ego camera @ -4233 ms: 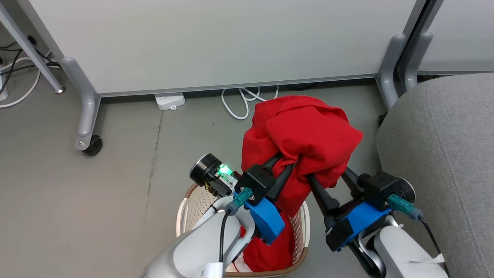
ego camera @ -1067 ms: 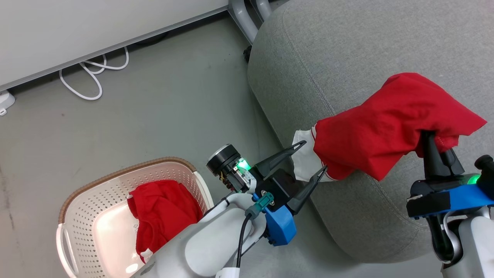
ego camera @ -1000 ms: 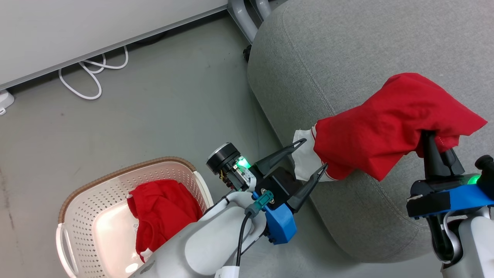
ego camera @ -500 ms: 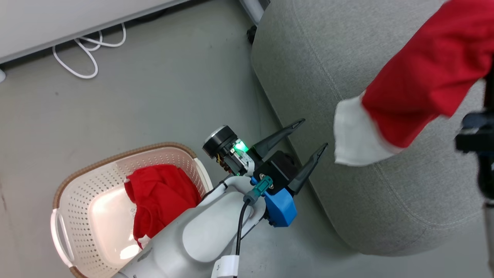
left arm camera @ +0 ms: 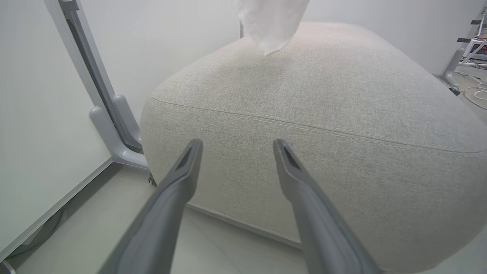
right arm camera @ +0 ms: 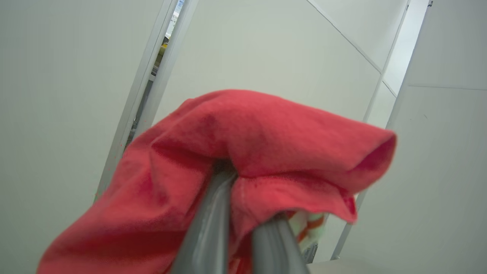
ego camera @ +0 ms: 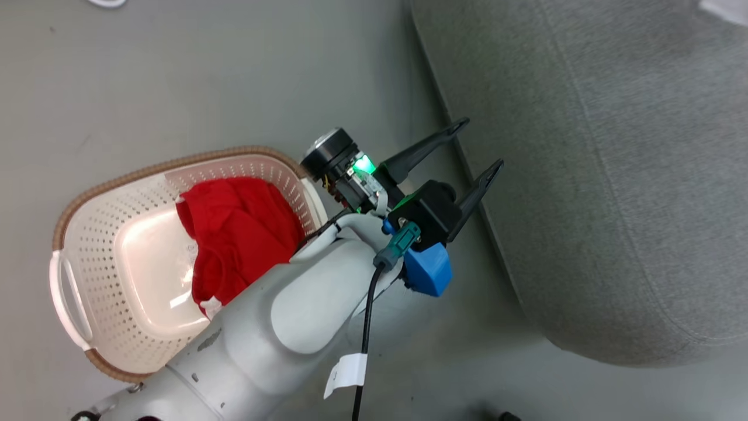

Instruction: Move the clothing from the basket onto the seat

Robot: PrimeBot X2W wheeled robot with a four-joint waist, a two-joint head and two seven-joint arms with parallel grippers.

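Head view, one basket (ego camera: 93, 222), one garment (ego camera: 239, 234)

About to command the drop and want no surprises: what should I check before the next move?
1. Grip: right tool shut on the held red garment: ok.
2. Spare arm: left tool open, holding nothing: ok.
3. Position: the garment's white edge hangs over the seat: ok.
4. Height: garment low enough to release: cannot tell.
5. Landing spot: seat top bare below the white edge: ok.
6. Job done: basket emptied: not ok, another red garment lies inside.
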